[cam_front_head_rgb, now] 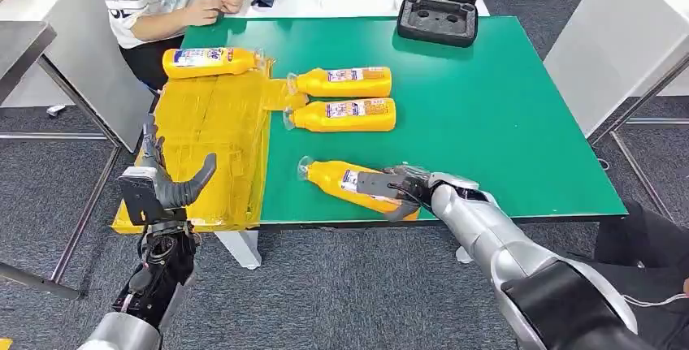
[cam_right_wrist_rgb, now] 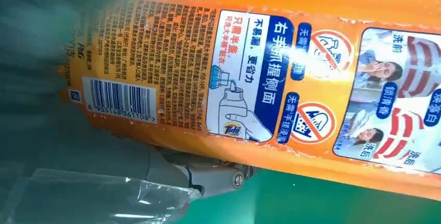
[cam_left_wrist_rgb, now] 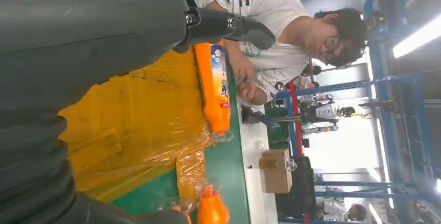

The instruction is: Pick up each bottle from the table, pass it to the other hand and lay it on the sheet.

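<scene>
1 Tide bottle (cam_front_head_rgb: 207, 62) was on the yellow sheet (cam_front_head_rgb: 211, 151) w/ 3 left (right hand (cam_front_head_rgb: 398, 192) gripped the nearest bottle (cam_front_head_rgb: 345, 179), left hand (cam_front_head_rgb: 166, 183) spread, empty).

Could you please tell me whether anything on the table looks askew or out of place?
The crinkled yellow plastic sheet overhangs the green table's near left edge. The orange bottle under the right hand lies diagonally, unlike its neighbours.

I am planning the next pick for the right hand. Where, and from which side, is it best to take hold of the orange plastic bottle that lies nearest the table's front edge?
Probably around the wide labelled middle of the orange plastic bottle, from above and the robot's side. It lies flat on the green table, so its long sides are free, and the right hand is already there.
</scene>
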`<move>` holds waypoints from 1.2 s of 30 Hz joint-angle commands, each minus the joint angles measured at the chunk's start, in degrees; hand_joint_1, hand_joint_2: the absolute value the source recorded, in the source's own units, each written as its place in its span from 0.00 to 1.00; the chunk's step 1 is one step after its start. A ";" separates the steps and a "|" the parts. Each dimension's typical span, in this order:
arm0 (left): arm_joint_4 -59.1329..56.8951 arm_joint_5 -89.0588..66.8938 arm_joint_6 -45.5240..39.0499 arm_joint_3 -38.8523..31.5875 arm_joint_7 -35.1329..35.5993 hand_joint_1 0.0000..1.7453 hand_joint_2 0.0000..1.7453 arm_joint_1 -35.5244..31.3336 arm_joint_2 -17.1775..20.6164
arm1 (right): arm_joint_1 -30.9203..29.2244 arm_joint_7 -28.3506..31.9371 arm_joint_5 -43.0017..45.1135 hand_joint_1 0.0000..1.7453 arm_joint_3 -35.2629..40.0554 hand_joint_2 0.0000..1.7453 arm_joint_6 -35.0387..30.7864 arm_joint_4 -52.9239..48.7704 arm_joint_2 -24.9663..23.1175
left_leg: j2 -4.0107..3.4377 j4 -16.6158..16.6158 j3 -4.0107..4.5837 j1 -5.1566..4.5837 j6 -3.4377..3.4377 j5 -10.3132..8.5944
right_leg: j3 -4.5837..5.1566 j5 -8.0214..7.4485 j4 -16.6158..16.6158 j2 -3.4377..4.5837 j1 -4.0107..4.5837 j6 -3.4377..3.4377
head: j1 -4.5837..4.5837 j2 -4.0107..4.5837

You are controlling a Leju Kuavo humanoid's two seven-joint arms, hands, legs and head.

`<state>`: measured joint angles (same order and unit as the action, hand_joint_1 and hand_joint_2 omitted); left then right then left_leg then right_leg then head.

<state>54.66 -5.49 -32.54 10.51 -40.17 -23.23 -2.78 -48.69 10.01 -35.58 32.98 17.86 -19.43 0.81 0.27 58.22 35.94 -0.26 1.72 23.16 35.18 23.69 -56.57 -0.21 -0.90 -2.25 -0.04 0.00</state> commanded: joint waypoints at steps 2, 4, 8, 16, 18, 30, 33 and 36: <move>-3.19 0.44 -0.03 -1.18 0.17 0.00 1.00 -1.08 0.17 | -0.95 1.00 -0.42 1.00 2.82 1.00 -2.87 2.12 0.26 | 0.03 -0.03 -0.19 0.05 -0.08 0.07 | -0.21 0.07 0.05 -0.03 0.05 0.07 | 0.00 0.00; -1.93 0.63 -0.32 -1.41 0.17 0.00 1.00 0.00 0.47 | -1.27 3.86 0.98 1.00 1.33 1.00 -6.46 0.74 -0.47 | -0.03 -0.03 -0.20 0.04 -0.09 0.08 | -0.20 0.06 0.05 0.02 0.05 0.08 | 0.00 0.00; 2.77 1.58 0.77 -2.74 0.17 0.00 1.00 3.48 0.94 | -1.73 10.15 5.55 1.00 -3.32 1.00 -14.15 -4.96 -3.12 | -0.26 0.01 -0.17 0.04 -0.12 0.13 | -0.11 0.05 -0.01 0.25 0.04 0.11 | 0.00 0.00; 9.22 7.31 9.90 -5.14 1.24 0.00 1.00 6.79 0.10 | 5.92 14.91 11.88 1.00 -11.64 1.00 -26.33 -20.52 -4.01 | -0.03 0.00 -0.17 0.14 -0.12 0.15 | -0.17 0.14 0.03 0.07 0.16 0.11 | 0.00 0.00; 9.27 8.41 11.83 -5.14 1.61 0.00 1.00 6.60 -0.04 | 7.68 17.32 13.28 1.00 -12.81 1.00 -26.41 -21.89 -3.85 | 0.01 0.02 -0.17 0.19 -0.11 0.16 | -0.20 0.15 0.03 0.03 0.19 0.10 | -0.02 0.00; 11.31 20.47 33.21 -3.66 7.56 0.00 1.00 7.50 0.68 | 11.66 24.51 17.36 1.00 -14.81 1.00 -22.76 -22.88 -4.83 | 0.00 -0.01 -0.03 0.10 -0.09 0.09 | -0.06 0.09 0.01 0.02 0.11 0.10 | 0.02 0.00; 8.12 22.48 40.06 -1.87 8.85 0.00 1.00 6.20 0.49 | 13.99 27.08 17.91 1.00 -13.52 1.00 -19.21 -22.70 -5.08 | 0.02 -0.07 -0.07 0.11 -0.08 0.07 | -0.10 0.07 0.07 0.00 0.11 0.08 | 0.00 0.00; 6.41 21.97 43.61 0.63 9.12 0.00 1.00 5.37 0.77 | 15.19 29.94 18.67 1.00 -11.97 1.00 -16.07 -21.64 -5.90 | 0.05 -0.08 -0.19 0.15 -0.10 0.10 | -0.23 0.11 0.10 -0.02 0.15 0.10 | 0.02 0.00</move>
<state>67.01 15.59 4.03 7.06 -32.41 -15.06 -2.67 -35.57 35.89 -18.16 19.98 -2.90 -42.84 -3.56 0.26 58.21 36.04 -0.17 1.71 23.18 35.28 23.71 -56.56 -0.17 -0.81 -2.23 -0.02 0.00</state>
